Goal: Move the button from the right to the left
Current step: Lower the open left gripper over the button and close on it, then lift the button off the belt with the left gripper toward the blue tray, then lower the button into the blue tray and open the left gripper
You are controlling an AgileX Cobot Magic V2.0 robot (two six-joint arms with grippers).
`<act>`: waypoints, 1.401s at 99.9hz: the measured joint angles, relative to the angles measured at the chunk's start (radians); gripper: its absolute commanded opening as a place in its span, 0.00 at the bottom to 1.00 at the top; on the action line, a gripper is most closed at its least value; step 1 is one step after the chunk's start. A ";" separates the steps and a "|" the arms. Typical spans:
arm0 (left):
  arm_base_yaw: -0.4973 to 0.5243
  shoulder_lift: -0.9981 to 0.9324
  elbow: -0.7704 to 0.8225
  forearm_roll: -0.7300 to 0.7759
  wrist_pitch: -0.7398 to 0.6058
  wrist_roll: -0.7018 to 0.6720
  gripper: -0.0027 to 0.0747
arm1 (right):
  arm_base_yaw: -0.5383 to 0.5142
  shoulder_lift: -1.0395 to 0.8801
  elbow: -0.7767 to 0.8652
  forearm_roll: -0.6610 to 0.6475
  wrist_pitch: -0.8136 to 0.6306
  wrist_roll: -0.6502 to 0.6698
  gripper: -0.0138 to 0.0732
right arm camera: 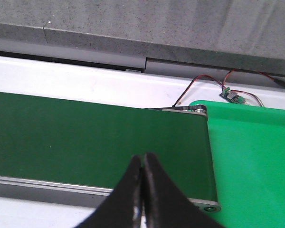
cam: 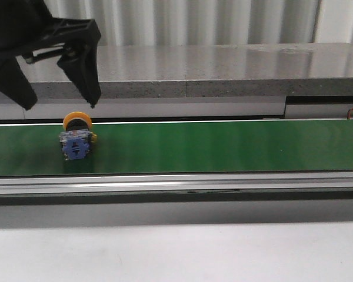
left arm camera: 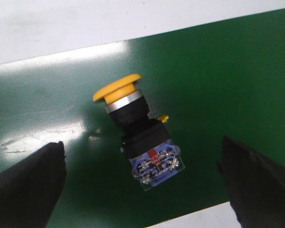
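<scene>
The button (cam: 77,139) lies on its side at the left end of the dark green belt (cam: 223,147), yellow cap toward the back, blue contact block toward the front. In the left wrist view the button (left arm camera: 137,130) lies between my fingers, touching neither. My left gripper (cam: 62,103) hangs open just above it, its black fingers (left arm camera: 31,185) spread wide. My right gripper (right arm camera: 142,159) is shut and empty above the belt's right end (right arm camera: 85,137); it is out of the front view.
A grey stone ledge (cam: 223,70) runs behind the belt. A metal rail (cam: 176,185) borders its front edge. A bright green surface (right arm camera: 256,166) adjoins the belt's right end, with a small circuit board and red wires (right arm camera: 230,95) behind.
</scene>
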State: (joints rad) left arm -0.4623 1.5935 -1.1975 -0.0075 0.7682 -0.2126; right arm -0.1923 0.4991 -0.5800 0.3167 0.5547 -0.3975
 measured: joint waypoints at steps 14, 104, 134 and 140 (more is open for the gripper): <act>0.000 0.049 0.000 0.000 -0.002 0.000 0.85 | 0.000 0.000 0.000 0.000 0.000 0.000 0.08; 0.076 -0.085 0.000 0.182 0.142 -0.027 0.01 | 0.000 0.000 0.000 0.000 0.000 0.000 0.08; 0.354 -0.187 0.000 0.244 0.234 0.085 0.01 | 0.000 0.000 0.000 0.000 0.000 0.000 0.08; 0.422 -0.187 0.000 0.225 0.227 0.146 0.01 | 0.000 0.000 0.000 0.000 0.000 0.000 0.08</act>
State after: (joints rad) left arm -0.0407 1.4064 -1.1979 0.2171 0.9951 -0.0662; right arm -0.1923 0.4991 -0.5800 0.3167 0.5547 -0.3975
